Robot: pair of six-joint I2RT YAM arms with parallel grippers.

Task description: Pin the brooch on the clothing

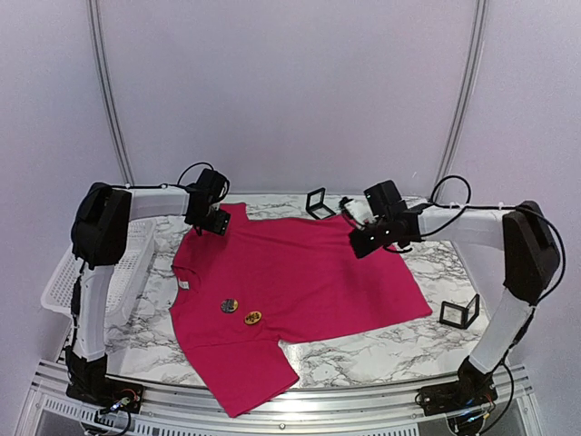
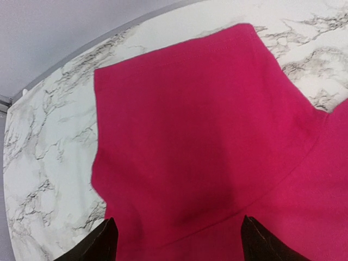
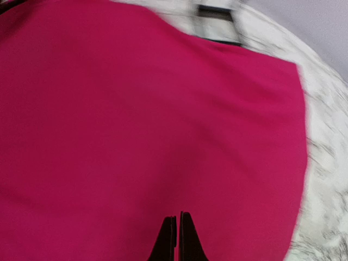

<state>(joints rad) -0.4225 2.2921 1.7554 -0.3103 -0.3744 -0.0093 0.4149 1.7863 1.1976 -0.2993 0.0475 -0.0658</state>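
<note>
The magenta T-shirt lies flat on the marble table, its white neck label at the left. Two round brooches rest on it, a dark one and a yellow one. My left gripper hovers open over the shirt's far left sleeve; its wrist view shows the gripper with fingers wide apart above the sleeve fabric. My right gripper is shut and empty over the shirt's far right part. In the right wrist view it has jaws together above the plain fabric.
A white basket stands at the table's left edge. A small black frame stands behind the shirt, blurred in the right wrist view. Another black frame stands at the right. Bare marble shows beside the sleeve.
</note>
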